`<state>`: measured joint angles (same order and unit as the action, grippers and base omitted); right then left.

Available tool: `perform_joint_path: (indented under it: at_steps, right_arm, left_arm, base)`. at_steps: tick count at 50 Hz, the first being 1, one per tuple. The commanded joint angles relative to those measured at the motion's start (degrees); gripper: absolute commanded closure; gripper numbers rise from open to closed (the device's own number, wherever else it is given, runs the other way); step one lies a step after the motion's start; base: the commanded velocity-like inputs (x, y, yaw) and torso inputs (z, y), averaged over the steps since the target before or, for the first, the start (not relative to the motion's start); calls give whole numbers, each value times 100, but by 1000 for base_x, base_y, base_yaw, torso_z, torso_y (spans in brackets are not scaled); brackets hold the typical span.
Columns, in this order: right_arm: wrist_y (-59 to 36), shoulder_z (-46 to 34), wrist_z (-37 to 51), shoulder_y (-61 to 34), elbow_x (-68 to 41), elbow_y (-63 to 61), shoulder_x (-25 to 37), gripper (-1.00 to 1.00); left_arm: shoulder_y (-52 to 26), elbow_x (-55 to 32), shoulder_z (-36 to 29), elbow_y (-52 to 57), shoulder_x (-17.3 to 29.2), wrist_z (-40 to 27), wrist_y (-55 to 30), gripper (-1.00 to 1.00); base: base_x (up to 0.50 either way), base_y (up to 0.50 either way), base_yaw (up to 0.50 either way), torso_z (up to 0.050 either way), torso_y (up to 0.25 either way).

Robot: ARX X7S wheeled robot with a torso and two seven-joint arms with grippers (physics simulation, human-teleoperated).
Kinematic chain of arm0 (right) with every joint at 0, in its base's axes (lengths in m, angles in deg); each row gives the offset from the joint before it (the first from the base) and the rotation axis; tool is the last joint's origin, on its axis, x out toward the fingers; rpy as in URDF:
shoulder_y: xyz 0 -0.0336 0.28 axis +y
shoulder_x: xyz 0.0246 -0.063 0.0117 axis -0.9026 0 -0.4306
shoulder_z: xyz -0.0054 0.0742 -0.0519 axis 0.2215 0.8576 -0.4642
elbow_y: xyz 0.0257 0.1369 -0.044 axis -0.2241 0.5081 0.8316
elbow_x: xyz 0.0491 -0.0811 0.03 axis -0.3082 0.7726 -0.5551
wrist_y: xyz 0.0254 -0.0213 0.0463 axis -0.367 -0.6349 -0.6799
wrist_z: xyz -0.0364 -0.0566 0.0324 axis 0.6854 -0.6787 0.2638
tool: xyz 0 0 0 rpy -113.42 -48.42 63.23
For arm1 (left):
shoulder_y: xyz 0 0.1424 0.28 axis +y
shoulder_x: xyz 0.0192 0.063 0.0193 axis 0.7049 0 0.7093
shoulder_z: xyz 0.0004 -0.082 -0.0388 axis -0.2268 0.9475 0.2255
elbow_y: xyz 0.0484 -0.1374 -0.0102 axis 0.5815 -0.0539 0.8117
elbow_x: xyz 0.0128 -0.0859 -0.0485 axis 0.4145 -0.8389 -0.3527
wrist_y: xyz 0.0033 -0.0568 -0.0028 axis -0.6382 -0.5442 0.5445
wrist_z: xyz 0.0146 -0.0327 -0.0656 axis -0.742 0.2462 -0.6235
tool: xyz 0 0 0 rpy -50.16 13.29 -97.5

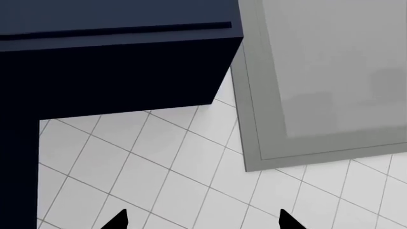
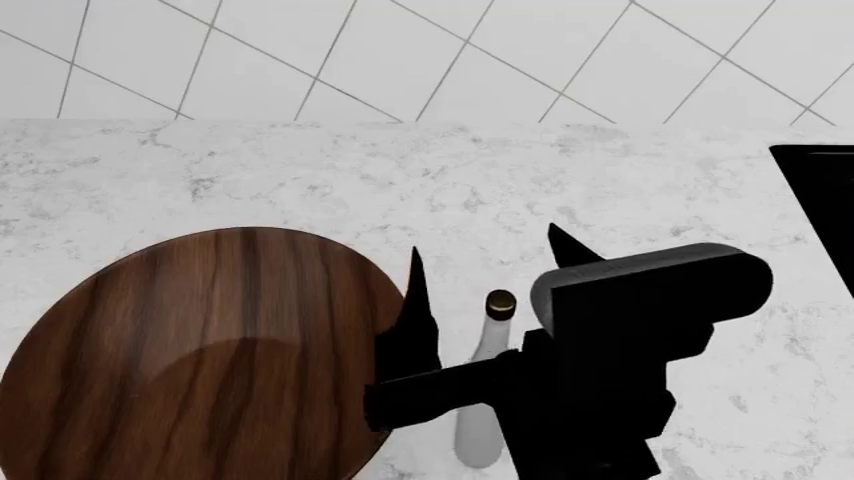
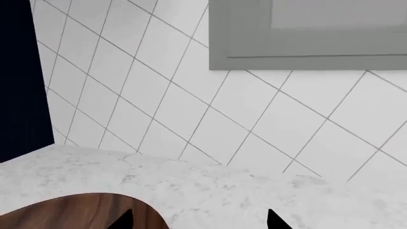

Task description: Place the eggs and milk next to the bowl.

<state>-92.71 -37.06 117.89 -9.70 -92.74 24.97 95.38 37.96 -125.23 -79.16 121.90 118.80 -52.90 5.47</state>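
The bowl (image 2: pixel 200 350), large and of dark streaky wood, sits on the marble counter at the lower left of the head view; its rim (image 3: pixel 76 212) also shows in the right wrist view. The milk (image 2: pixel 495 338), a slim white bottle with a brassy cap, stands just right of the bowl. My right gripper (image 2: pixel 483 245) hovers over the bottle, open, its fingertips spread past the cap toward the wall. The right gripper (image 3: pixel 200 220) holds nothing. My left gripper (image 1: pixel 203 220) is open and empty, facing a tiled wall. The eggs are out of view.
A white marble counter (image 2: pixel 267 170) runs to a tiled wall (image 2: pixel 400 50). A black object (image 2: pixel 817 200) sits at the counter's right edge. The left wrist view shows a dark blue cabinet (image 1: pixel 114 57) and a grey panel (image 1: pixel 324 76); the grey panel (image 3: pixel 305 33) also hangs above the counter.
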Motion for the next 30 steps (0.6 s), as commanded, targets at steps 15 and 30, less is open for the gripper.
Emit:
perform_joint_path:
  at_steps: [15, 30]
  right_arm:
    - [-331, 652, 847, -810, -1076, -729, 377, -100]
    - [-236, 1473, 1458, -765, -1824, -1182, 1214, -100]
  left_arm:
    - [230, -372, 659, 170, 285, -250, 49, -100]
    - [947, -913, 1964, 566, 731, -501, 13, -100]
  base:
    - [0, 0, 0, 0, 0]
    - [0, 0, 0, 0, 0]
